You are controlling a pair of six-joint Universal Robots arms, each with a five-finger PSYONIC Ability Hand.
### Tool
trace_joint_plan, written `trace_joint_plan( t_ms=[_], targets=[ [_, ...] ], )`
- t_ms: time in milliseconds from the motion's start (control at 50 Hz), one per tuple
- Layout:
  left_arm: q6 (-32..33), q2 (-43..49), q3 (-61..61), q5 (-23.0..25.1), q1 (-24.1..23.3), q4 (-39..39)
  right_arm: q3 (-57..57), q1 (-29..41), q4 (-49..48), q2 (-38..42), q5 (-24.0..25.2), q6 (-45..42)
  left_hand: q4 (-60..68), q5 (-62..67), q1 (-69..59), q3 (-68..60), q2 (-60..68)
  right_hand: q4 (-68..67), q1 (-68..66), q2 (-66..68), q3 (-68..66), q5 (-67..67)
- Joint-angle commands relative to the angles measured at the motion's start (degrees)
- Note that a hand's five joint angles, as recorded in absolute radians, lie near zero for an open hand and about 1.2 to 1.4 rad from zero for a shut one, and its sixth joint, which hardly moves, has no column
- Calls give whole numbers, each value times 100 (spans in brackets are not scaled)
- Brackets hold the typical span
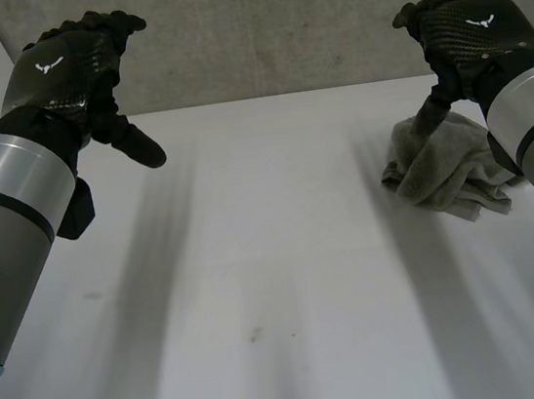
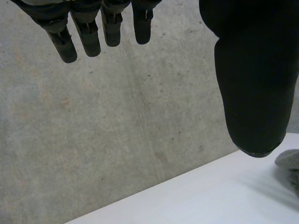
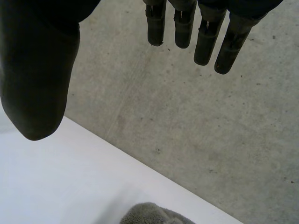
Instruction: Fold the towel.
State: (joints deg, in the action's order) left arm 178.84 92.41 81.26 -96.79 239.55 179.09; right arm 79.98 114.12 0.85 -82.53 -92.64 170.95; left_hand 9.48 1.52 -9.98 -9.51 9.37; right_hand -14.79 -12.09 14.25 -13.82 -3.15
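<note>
A grey-green towel (image 1: 449, 174) lies crumpled in a heap on the white table (image 1: 284, 256) at the far right. My right hand (image 1: 462, 31) hovers above the towel with fingers (image 3: 205, 39) straight and thumb spread, holding nothing. A small part of the towel (image 3: 154, 215) sits below that palm, by the table's far edge. My left hand (image 1: 81, 61) is raised over the table's far left, away from the towel, its fingers (image 2: 86, 35) straight and empty. Beyond the left thumb, a bit of the towel (image 2: 289, 161) peeks in.
A grey concrete wall (image 1: 273, 22) rises right behind the table's far edge. Both forearms reach in over the table's left and right sides. The table surface between the arms is bare white.
</note>
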Motion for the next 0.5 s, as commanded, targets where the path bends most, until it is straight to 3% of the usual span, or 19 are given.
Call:
trace_joint_plan(
  t_ms=[20, 60, 100, 200, 400, 500],
  targets=[
    [72, 268, 127, 3, -40, 241, -289, -39, 90, 604, 184, -911, 52, -152, -2, -49, 63, 479, 209, -425, 382, 315],
    [72, 471, 162, 3, -40, 372, -316, -74, 161, 791, 334, -1389, 52, -152, -2, -49, 63, 479, 209, -425, 382, 315],
    [125, 864, 223, 3, -40, 652, -308, -354, 205, 1149, 518, -2395, 52, -152, -2, -49, 63, 479, 209, -425, 382, 315],
    [283, 1339, 267, 11, -49, 1004, -360, -654, -14, 1738, 633, -3295, 52, -152, -2, -49, 63, 479, 209, -425, 382, 315],
    [248, 1631, 706, 11, 30, 1102, -535, -962, -1428, 2880, 624, -3603, 52, -152, -2, -49, 63, 440, 171, -386, 343, 277],
    [248, 1552, 1111, 11, 39, 1286, -817, -1111, -2019, 3542, 598, -4070, 52, -152, -2, -49, 63, -1548, -1817, 1602, -1645, -1711]
  ],
)
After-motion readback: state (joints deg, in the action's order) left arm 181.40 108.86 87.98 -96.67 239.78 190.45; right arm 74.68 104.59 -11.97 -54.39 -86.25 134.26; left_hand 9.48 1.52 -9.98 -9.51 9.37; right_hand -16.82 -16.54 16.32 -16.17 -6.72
